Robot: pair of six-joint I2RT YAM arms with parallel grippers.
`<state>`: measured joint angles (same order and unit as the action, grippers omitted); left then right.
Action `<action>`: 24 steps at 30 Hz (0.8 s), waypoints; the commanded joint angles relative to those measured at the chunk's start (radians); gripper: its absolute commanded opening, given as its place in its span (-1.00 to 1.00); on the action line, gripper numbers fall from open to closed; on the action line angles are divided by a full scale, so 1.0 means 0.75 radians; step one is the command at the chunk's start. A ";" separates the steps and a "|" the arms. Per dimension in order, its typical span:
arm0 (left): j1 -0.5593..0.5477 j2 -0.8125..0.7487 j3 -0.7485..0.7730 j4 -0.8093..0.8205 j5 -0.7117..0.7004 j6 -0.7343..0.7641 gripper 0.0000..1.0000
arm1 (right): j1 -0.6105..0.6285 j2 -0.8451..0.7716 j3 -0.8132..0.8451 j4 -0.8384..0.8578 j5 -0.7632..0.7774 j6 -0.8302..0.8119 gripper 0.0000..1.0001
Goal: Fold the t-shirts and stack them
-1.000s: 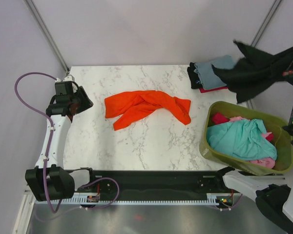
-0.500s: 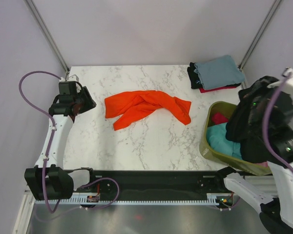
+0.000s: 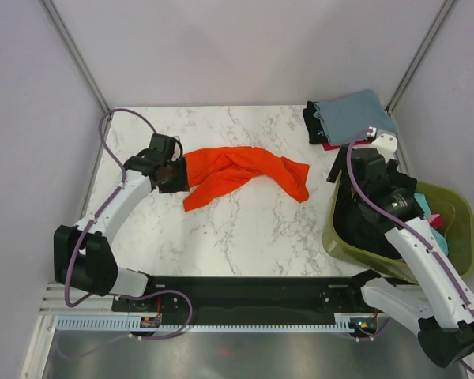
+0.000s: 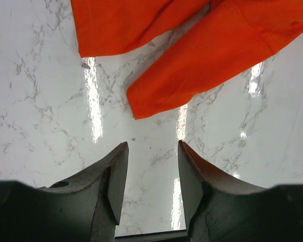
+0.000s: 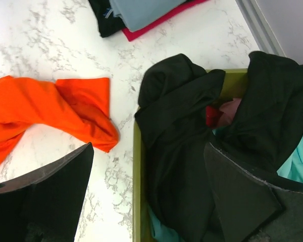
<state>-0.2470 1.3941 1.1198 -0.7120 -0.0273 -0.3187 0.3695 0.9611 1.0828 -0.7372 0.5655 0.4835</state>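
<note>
No readable writing anywhere; a small pale mark on the black shirt of the folded stack (image 5: 136,10) is too small to make out. The orange t-shirt (image 3: 241,175) is crumpled and twisted, unfolded, flat on the marble table (image 3: 221,229), well left of the basket (image 3: 450,201). The stack sits just behind the basket at the table's far corner: grey-blue on top, black under it, red edge at the bottom. The black t-shirt (image 5: 182,131) is bunched and draped over the basket's left rim, partly inside. A teal t-shirt (image 5: 298,166) shows inside the basket under the black one, with a bit of pink and red beside it. Right gripper (image 5: 149,148) is above the basket's left rim, jaws spread wide, gripping nothing. Left gripper (image 4: 151,148) is far left of the basket, just off the orange shirt's left corner, jaws about half apart, empty, over bare marble.
</note>
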 commanded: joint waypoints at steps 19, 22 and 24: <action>0.614 -0.398 -0.104 0.117 0.014 -0.103 0.06 | 0.898 1.281 0.760 0.410 -0.492 0.032 0.95; 0.622 -0.427 -0.110 0.119 0.000 -0.093 0.07 | 0.939 1.526 1.005 0.337 -0.508 0.034 0.93; 0.622 -0.433 -0.108 0.119 -0.007 -0.084 0.07 | 0.943 1.647 1.080 0.312 -0.511 0.042 0.90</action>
<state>0.2131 1.0924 1.0401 -0.6636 -0.0330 -0.3691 1.0576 2.1334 1.7771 -0.4896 0.2203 0.5156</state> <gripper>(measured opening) 0.533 0.957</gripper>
